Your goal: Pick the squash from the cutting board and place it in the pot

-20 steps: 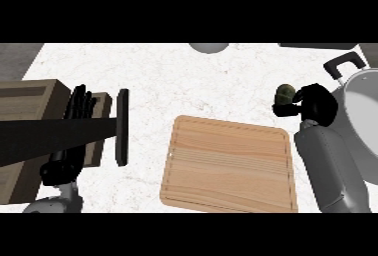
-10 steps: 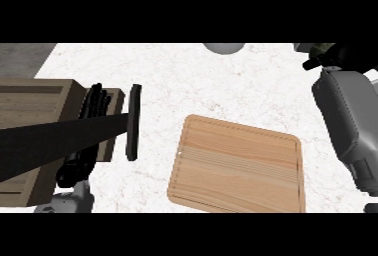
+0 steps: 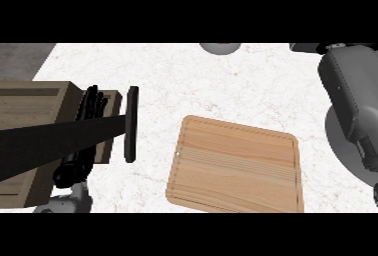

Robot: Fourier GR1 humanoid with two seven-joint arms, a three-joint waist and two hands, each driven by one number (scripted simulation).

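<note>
The right forearm (image 3: 353, 100) now reaches to the view's top right corner, and its robot hand, seen a second ago holding the squash beside the pot, is out of sight. The cutting board (image 3: 236, 165) sits in about the same place in the view.
</note>
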